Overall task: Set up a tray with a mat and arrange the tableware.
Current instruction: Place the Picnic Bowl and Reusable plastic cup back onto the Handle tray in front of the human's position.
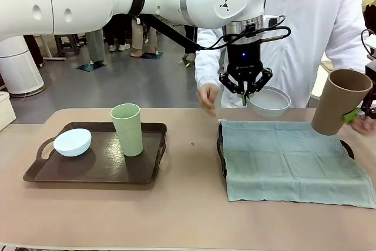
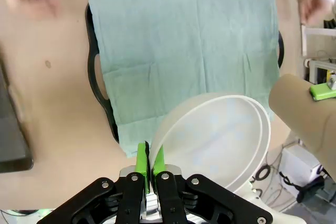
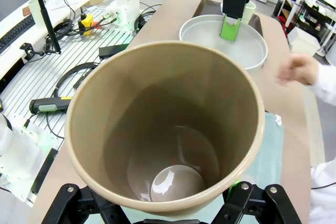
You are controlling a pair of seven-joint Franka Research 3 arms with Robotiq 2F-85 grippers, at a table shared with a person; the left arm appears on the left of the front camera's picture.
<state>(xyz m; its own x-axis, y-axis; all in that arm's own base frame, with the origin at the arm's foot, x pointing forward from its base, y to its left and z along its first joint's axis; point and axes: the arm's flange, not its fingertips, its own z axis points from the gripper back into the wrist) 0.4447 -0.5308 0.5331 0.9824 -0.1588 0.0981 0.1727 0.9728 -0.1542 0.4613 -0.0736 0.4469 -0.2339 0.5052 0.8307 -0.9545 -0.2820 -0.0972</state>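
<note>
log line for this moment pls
left gripper: shut on white bowl, aloft | right gripper: holds brown tumbler over mat | left tray: blue bowl, green tumbler

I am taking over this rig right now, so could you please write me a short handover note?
Left gripper: shut on the rim of the greyish white bowl, held above the far edge of the mat.
Right gripper: gripping the brown tumbler, tilted, in the air at the mat's right side.
Done: mat spread over the right tray.
Left to do: set both held pieces down; pale blue bowl and pale green tumbler stand on the left tray.
</note>
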